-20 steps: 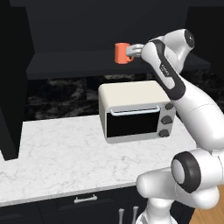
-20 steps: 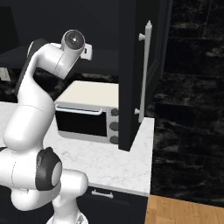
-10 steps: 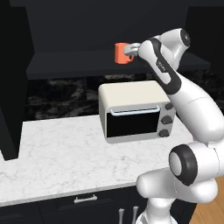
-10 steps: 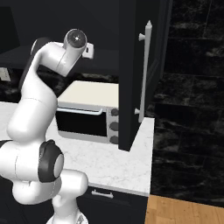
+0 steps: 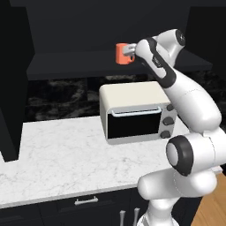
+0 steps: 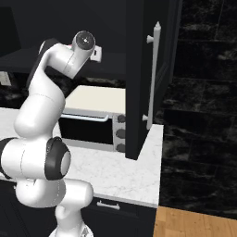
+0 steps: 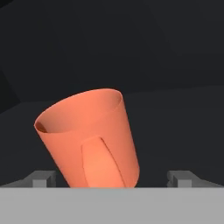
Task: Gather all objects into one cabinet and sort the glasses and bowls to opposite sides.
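An orange-red handled mug (image 5: 122,53) stands on the shelf (image 5: 66,62) of the open black upper cabinet, above the toaster oven. My gripper (image 5: 130,50) reaches it from the right. In the hand view the mug (image 7: 89,140) looks tilted, handle side toward the camera, between the fingertips (image 7: 42,178) of my gripper (image 7: 113,178). The jaws stand wide open on either side of it and do not touch it. The cabinet door (image 6: 139,74) with its long silver bar handle (image 6: 153,69) hangs open on the right. The bowls are out of view.
A cream toaster oven (image 5: 134,112) sits on the white marble counter (image 5: 57,159) right under the shelf. Black cabinet sides stand at the far left (image 5: 13,79). Lower cabinets with short silver pulls (image 5: 86,201) run below the counter.
The arm's upper joints have shifted slightly. The mug stays where it was on the shelf, and the jaws are as wide as before.
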You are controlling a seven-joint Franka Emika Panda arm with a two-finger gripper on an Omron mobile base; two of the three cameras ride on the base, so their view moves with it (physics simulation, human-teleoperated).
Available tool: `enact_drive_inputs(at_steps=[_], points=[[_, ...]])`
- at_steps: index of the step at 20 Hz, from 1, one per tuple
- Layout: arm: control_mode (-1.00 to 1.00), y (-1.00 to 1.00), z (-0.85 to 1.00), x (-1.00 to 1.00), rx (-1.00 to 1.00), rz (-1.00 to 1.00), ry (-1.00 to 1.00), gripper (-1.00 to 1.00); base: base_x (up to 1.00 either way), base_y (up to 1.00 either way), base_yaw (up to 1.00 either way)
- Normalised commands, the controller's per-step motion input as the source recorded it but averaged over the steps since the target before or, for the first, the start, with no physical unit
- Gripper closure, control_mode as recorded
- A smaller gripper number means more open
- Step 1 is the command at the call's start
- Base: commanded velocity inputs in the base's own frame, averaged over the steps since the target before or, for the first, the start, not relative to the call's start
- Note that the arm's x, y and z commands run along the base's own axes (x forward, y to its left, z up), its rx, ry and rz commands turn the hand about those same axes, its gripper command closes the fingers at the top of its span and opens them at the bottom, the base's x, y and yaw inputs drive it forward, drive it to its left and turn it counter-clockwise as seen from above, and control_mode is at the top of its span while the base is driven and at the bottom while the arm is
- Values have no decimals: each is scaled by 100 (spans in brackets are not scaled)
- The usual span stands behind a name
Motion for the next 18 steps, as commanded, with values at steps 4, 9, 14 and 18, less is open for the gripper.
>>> enact_drive_inputs(at_steps=[4, 9, 14, 18], points=[[-100, 0, -12, 35, 0, 0, 3, -100, 0, 0, 0], [-100, 3, -15, 38, 0, 0, 4, 100, 0, 0, 0], [-100, 13, -3, 12, 0, 0, 0, 100, 0, 0, 0], [-100, 10, 0, -25, 0, 0, -4, 100, 0, 0, 0]])
